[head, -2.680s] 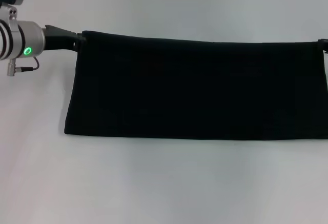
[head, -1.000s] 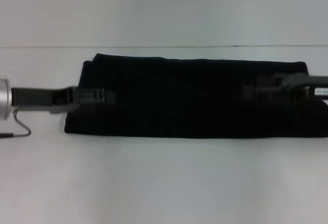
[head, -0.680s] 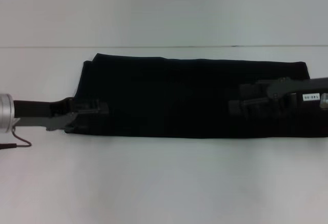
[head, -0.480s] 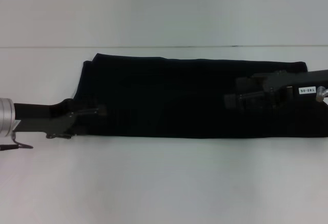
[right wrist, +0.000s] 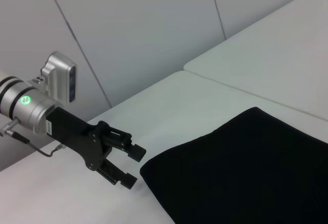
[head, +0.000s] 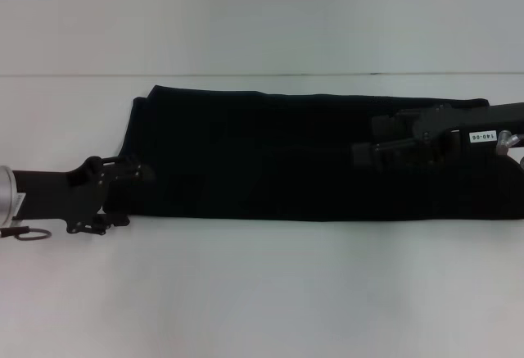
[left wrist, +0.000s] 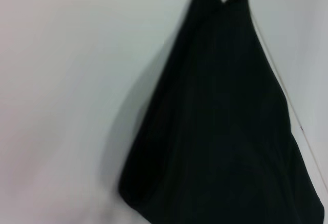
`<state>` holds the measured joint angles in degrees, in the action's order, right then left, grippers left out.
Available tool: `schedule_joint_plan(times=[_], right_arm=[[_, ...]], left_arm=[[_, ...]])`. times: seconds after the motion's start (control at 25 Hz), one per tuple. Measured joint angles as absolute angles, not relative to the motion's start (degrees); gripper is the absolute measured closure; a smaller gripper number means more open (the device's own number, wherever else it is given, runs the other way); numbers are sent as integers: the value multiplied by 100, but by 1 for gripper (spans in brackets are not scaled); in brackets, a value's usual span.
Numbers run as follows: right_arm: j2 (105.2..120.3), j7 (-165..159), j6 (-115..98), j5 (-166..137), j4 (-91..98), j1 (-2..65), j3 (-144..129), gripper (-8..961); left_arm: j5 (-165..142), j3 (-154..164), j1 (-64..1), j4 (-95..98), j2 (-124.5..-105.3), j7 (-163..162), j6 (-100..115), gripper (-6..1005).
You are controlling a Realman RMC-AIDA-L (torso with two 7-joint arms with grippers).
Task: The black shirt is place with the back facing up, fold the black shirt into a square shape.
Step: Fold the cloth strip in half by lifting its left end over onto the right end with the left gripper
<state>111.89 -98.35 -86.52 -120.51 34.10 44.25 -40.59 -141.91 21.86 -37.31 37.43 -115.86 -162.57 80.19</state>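
Table (head: pixel 262 292): smooth, pale surface.
Black shirt (head: pixel 270 153): matte cloth folded into a long flat band, long axis running left to right across the table's middle.
Right gripper (head: pixel 364 149): over the shirt's right part; open, empty.
Left gripper (head: pixel 123 190): at the shirt's left end, fingers spread, empty.

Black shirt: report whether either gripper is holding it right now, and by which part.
Nothing is held by the left gripper: its jaws are open, just off the end of the black shirt. The right gripper is over the shirt; it is open and holds nothing.
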Motion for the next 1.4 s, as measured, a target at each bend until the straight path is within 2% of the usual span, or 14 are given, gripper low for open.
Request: schedule_joint_plan(times=[1.4], right_arm=[[11223,-9852,-8561,-12021,3419,4430,-4036,31]], left_arm=[[-14228,2188,-3711,3371,-11592,-16129,7021,62]])
